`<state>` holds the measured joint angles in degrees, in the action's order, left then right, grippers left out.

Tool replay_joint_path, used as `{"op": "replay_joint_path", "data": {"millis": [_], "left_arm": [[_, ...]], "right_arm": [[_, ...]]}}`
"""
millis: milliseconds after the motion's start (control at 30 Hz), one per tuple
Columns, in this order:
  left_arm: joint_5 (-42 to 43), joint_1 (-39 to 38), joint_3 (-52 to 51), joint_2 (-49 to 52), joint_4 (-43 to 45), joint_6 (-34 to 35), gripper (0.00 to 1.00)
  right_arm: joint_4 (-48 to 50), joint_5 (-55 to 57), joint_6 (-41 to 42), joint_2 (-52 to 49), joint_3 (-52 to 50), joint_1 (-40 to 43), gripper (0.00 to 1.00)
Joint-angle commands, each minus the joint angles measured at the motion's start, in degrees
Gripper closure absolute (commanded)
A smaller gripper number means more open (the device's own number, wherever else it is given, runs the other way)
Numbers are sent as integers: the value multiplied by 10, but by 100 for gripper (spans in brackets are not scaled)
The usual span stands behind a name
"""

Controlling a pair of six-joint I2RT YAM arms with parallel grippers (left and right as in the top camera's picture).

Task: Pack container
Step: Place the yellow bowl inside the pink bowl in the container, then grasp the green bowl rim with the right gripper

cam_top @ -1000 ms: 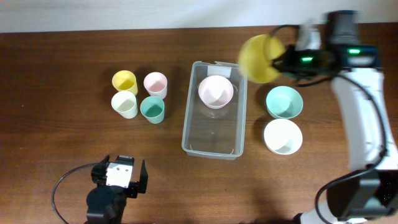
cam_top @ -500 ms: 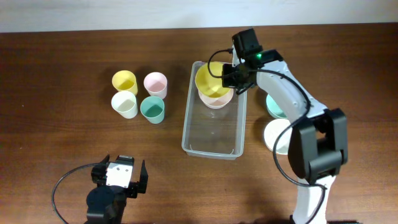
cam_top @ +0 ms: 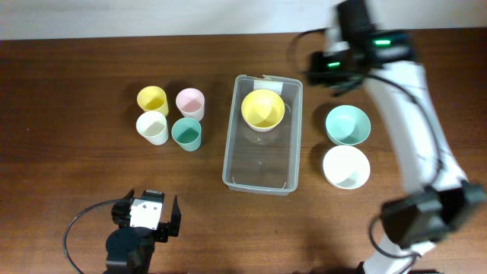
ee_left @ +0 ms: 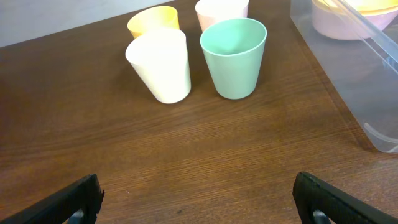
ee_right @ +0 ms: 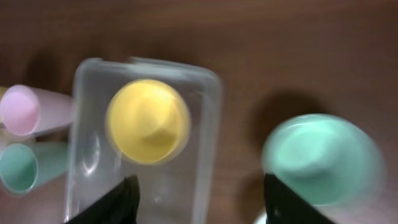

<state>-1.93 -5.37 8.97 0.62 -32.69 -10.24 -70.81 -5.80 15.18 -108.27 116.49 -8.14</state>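
Container (cam_top: 259, 164) long axis far-to-near, label (cam_top: 273, 85) end far, yellow bowl (cam_top: 263, 108) inside, left hand (ee_left: 199, 198) and right hand (ee_right: 202, 199) splayed

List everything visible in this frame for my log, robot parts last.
container: 1, clear, middle of the table
yellow bowl: 1, yellow, in the container's far end, nested in the pink bowl
pink bowl: 1, pink, under the yellow bowl
teal bowl: 1, teal, right of the container
white bowl: 1, white, nearer than the teal bowl
yellow cup: 1, yellow, left of the container
pink cup: 1, pink, beside the yellow cup
white cup: 1, white, same cluster
teal cup: 1, teal, same cluster
table: 1, dark wood
left hand: 1, black, open, empty
right hand: 1, black, open, empty
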Motion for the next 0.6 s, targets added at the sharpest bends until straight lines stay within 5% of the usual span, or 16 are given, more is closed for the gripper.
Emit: {"op": "replay_joint_path", "data": {"millis": [0, 200, 567], "left_arm": [[2, 3, -3, -3, 3, 5, 0], [2, 3, -3, -3, 3, 5, 0], [3, 3, -3, -3, 3, 5, 0]], "right_arm": [[-46, 52, 14, 8, 2, 95, 39], [-24, 49, 14, -43, -103, 198, 39], [173, -61, -14, -76, -298, 233, 40]]}}
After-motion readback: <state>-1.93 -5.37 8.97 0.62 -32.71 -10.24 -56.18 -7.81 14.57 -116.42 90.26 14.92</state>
